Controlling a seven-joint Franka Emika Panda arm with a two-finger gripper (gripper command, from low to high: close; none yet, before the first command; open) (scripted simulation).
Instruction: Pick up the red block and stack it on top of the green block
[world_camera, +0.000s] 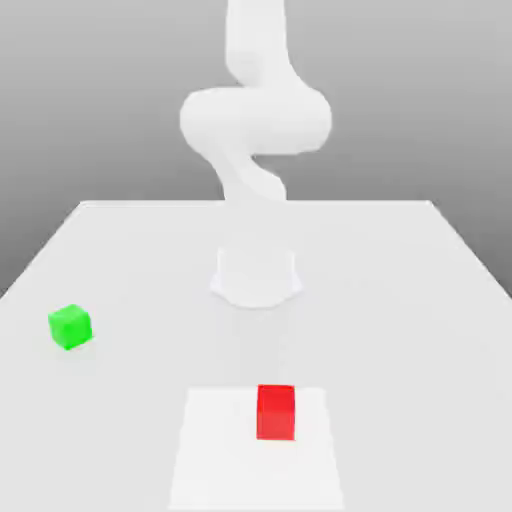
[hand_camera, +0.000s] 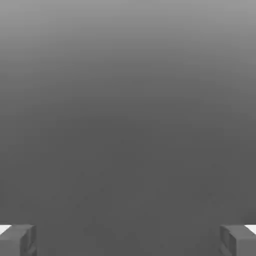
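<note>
The red block rests on the table near the front, on a paler square patch. The green block sits apart from it, toward the exterior view's left and a little further back. In the hand view my gripper is open: its two grey fingertips stand far apart with nothing between them, and only plain grey background lies beyond. Both blocks lie free, with nothing touching them.
The white arm rises from its round base at the middle of the white table and bends upward. The paler square patch lies at the front centre.
</note>
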